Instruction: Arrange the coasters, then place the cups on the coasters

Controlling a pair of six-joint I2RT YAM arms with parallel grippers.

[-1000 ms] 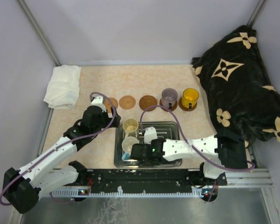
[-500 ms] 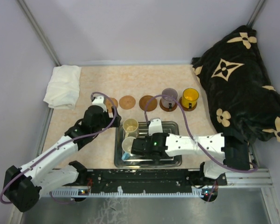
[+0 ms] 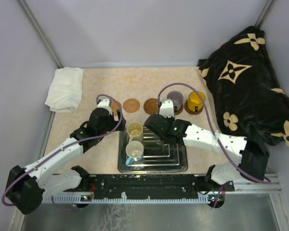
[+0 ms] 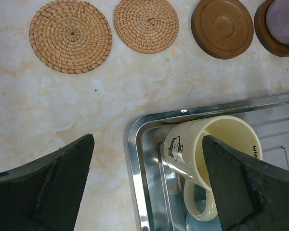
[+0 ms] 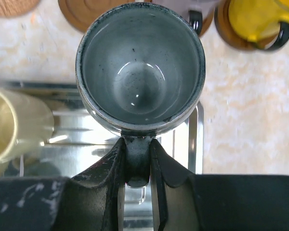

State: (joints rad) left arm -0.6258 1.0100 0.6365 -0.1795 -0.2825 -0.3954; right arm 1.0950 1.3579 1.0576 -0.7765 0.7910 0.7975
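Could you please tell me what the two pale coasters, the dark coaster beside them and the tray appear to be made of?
The two pale coasters look like woven rattan or straw: coiled spiral weave, matte. The dark coaster looks like turned wood, smooth, with ring grooves. The tray seems polished metal, probably steel: mirror-like glints.

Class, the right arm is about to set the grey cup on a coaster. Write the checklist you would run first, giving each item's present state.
1. Grip: right end effector shut on the grey cup by its handle: ok.
2. Tilt: grey cup upright: ok.
3. Target: dark wooden coaster bare: ok.
4. Alignment: grey cup centred over that coaster: not ok, it overlaps only one edge.
5. Gap to the purple cup beside the target: cannot tell.
6. Other arm: left end effector open, apart from the right end effector: ok.
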